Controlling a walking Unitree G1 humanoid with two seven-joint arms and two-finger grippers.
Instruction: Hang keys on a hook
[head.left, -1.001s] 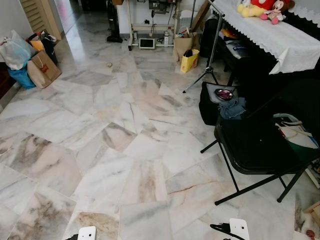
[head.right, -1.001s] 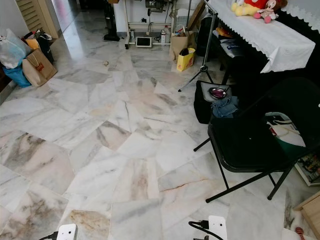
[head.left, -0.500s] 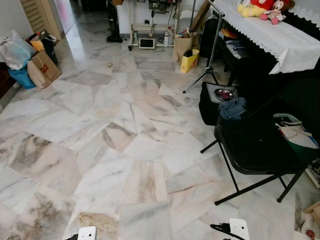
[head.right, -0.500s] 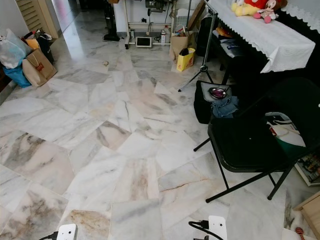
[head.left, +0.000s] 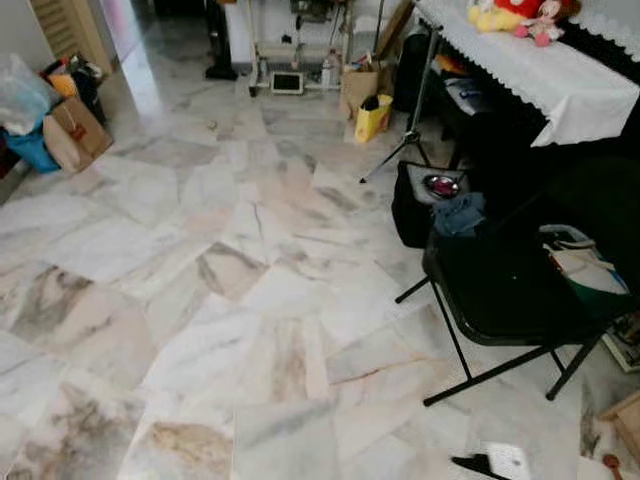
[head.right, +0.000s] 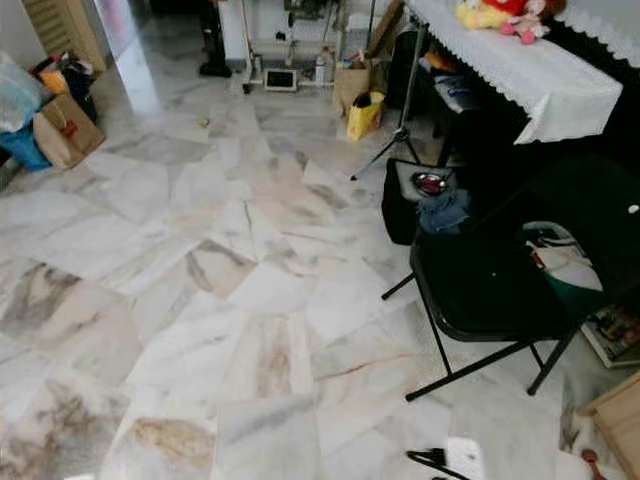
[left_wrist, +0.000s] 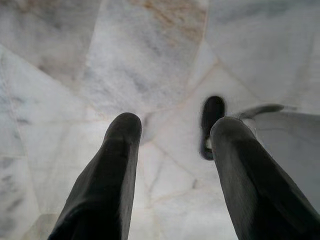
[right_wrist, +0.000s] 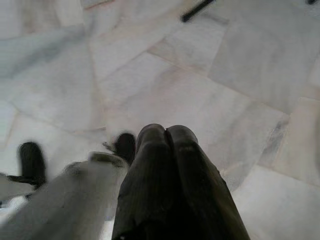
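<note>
While the robot steps, your head views have gone soft with blur and the whole scene has slid slightly against half a second ago, so read that as the camera moving, not the furniture. Nearest you, both arms hang idle over the marble floor (head.left: 250, 330): the left gripper (left_wrist: 172, 131) points down with its fingers (left_wrist: 117, 150) spread well apart and nothing between them, while the right gripper (right_wrist: 167, 131) has its fingers (right_wrist: 152, 150) pressed together, holding nothing you can make out. A little further, the black folding chair (head.left: 510, 300) stands to your right, a black bag (head.left: 425, 205) just behind it. Beyond that comes the worktop with the white lace cloth (head.left: 530, 70) and soft toys (head.left: 520, 15). Far left sit shopping bags (head.left: 55, 130). I see neither keys nor hook anywhere, so I judge you're searching.
</note>
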